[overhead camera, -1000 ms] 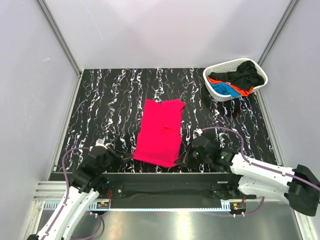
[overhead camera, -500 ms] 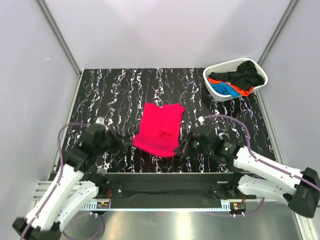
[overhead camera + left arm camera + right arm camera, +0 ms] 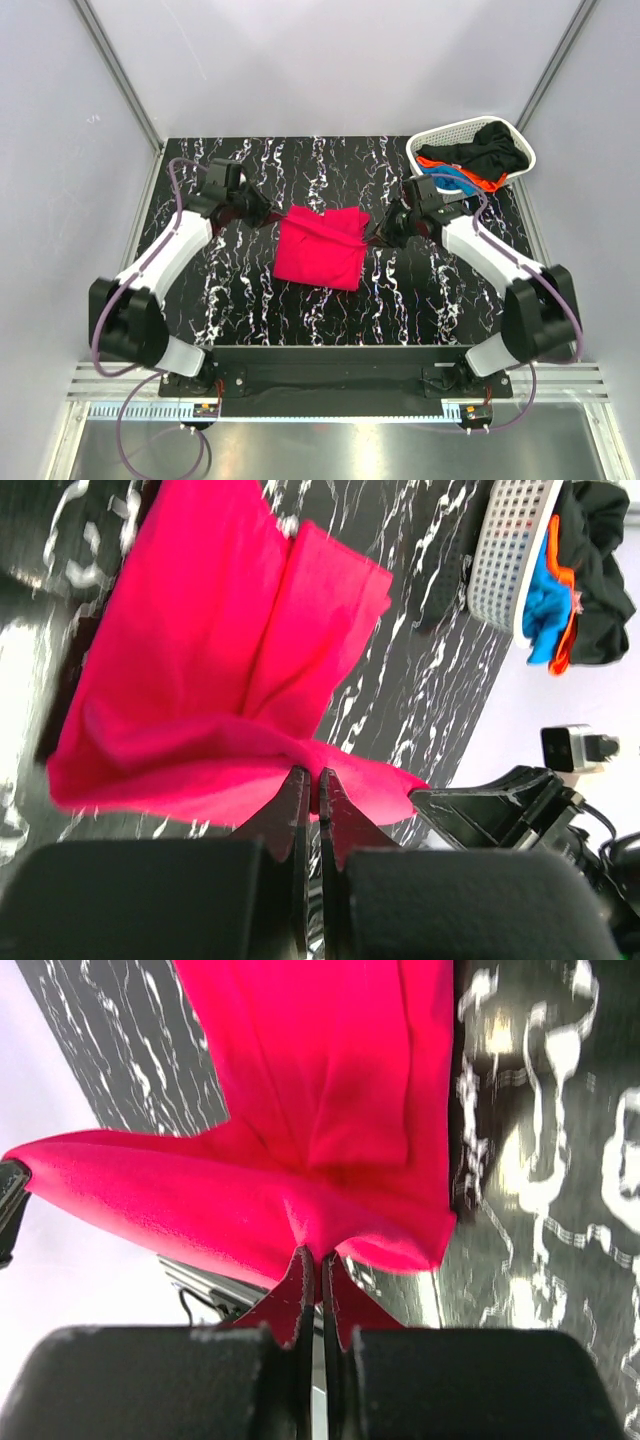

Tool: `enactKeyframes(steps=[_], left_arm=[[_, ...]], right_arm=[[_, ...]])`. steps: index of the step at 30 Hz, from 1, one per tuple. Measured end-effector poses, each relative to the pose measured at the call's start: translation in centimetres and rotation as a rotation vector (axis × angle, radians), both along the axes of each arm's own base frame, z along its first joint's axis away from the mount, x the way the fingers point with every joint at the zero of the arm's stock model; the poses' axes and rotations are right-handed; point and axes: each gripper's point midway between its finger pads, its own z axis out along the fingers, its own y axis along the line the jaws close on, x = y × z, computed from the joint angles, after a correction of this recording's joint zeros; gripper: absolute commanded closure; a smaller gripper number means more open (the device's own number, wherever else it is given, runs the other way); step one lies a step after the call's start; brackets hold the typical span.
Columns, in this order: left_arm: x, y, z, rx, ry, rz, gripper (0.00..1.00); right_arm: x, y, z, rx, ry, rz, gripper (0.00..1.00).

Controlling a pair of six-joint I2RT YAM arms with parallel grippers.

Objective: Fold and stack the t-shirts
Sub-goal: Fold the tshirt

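Note:
The pinkish-red t-shirt [image 3: 320, 252] lies mid-table, doubled over on itself, its upper layer lifted along the far edge. My left gripper [image 3: 268, 215] is shut on the cloth's left corner; the left wrist view shows the closed fingertips [image 3: 298, 790] pinching a red fold [image 3: 220, 680]. My right gripper [image 3: 378, 232] is shut on the right corner, and the right wrist view shows red cloth [image 3: 320, 1090] bunched between its closed tips [image 3: 320, 1257]. More t-shirts sit in the basket: black [image 3: 492, 148], blue [image 3: 452, 181] and orange [image 3: 490, 185].
The white lattice basket [image 3: 432, 186] stands at the table's far right corner, close behind my right arm. Grey walls enclose the black marbled table [image 3: 220, 290] on three sides. The arm bases sit on the rail [image 3: 320, 380] at the near edge.
Both grippers have carried the shirt's near edge away from the table's front toward the far side, laying the lower half over the upper half. The shirt now looks about half as long.

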Motion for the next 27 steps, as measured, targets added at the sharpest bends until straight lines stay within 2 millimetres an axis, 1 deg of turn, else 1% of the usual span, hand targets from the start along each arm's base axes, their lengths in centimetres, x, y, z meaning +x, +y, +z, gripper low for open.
enactKeyframes(steps=[3,7,9,12,16,17,19,21,22,23,24,25,26,27], left_arm=[[2.6,0.0,-0.5,-0.015,0.008,-0.010,1.00],[5.9,0.2,-1.0,-0.034,0.011,-0.018,1.00],[7.2,0.3,-1.2,-0.044,0.012,-0.015,1.00],[9.2,0.3,-1.7,-0.059,0.012,-0.018,1.00],[11.5,-0.2,-3.0,-0.082,0.020,-0.034,1.00],[11.8,-0.3,-3.4,-0.085,0.026,-0.037,1.00],[12.4,-0.5,-4.4,-0.088,0.040,-0.042,0.99],[12.9,-0.5,-5.4,-0.085,0.055,-0.042,0.98],[13.1,-0.5,-5.8,-0.082,0.060,-0.042,0.94],[13.4,-0.4,-6.3,-0.079,0.065,-0.043,0.88],[13.7,-0.4,-6.6,-0.075,0.065,-0.045,0.87],[14.2,-0.3,-6.9,-0.069,0.060,-0.049,0.83],[14.8,-0.3,-7.1,-0.062,0.053,-0.053,0.76],[15.4,-0.1,-7.4,-0.057,0.044,-0.056,0.64]], right_arm=[[2.2,-0.3,-0.4,0.017,0.022,0.007,1.00],[5.7,-0.4,0.3,0.053,0.012,0.016,1.00],[7.0,-0.3,0.5,0.068,0.010,0.021,1.00],[8.8,0.0,0.2,0.088,0.016,0.032,0.96],[10.3,-0.1,-1.6,0.088,0.060,0.037,0.91],[10.5,-0.2,-2.1,0.086,0.073,0.038,0.91],[10.9,-0.3,-3.1,0.083,0.098,0.038,0.89],[11.8,-0.5,-3.7,0.078,0.107,0.036,0.87],[12.4,-0.6,-4.0,0.077,0.108,0.035,0.85],[13.1,-0.8,-4.2,0.074,0.106,0.034,0.83],[13.9,-1.0,-4.4,0.071,0.101,0.034,0.76],[14.7,-1.2,-4.6,0.063,0.098,0.033,0.73],[15.9,-1.5,-4.8,0.053,0.082,0.035,0.67],[17.6,-1.7,-3.7,0.042,0.035,0.043,0.51]])
